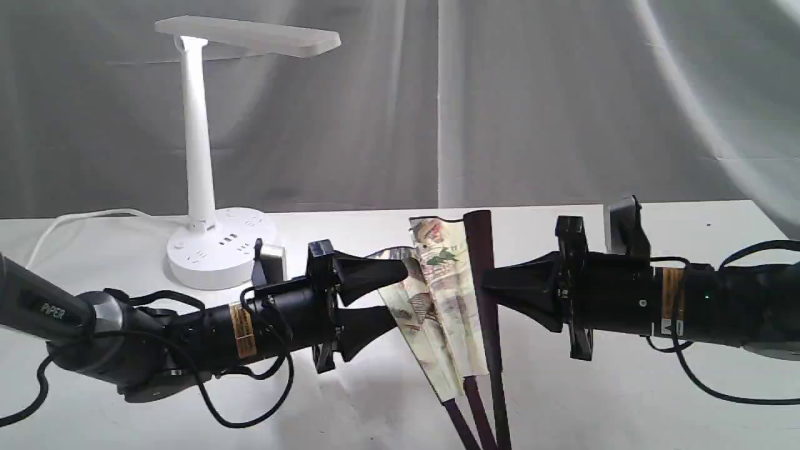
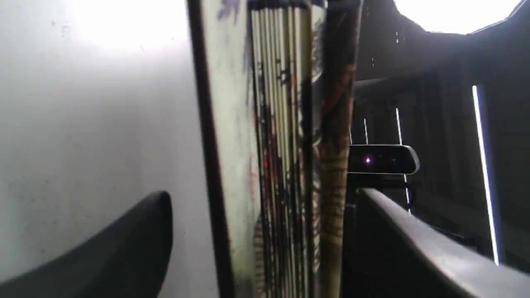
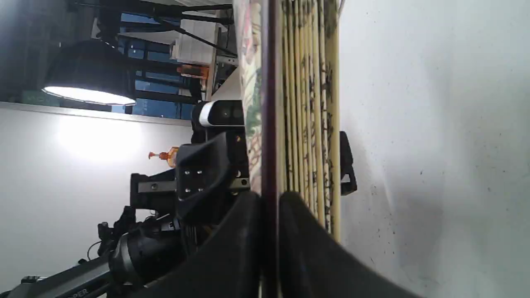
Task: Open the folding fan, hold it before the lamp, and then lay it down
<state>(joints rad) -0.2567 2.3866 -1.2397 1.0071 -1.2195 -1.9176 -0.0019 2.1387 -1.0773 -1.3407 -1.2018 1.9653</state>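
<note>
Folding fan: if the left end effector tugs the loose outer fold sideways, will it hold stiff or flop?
On the folding fan, paper looks creased and slack between ribs, so it would probably buckle. The maroon guard pinched in the right end effector looks rigid, a safer part to pull. The open left end effector likely needs a rib, not paper.

A white table point(image 1: 625, 400) lies before a grey curtain point(image 1: 531, 94). The right wrist view shows a lit softbox point(image 3: 85, 93), a white-and-black webcam point(image 3: 219, 114), blue shelving point(image 3: 161, 108) and a small orange thing point(image 3: 167, 155) too blurred to name.
</note>
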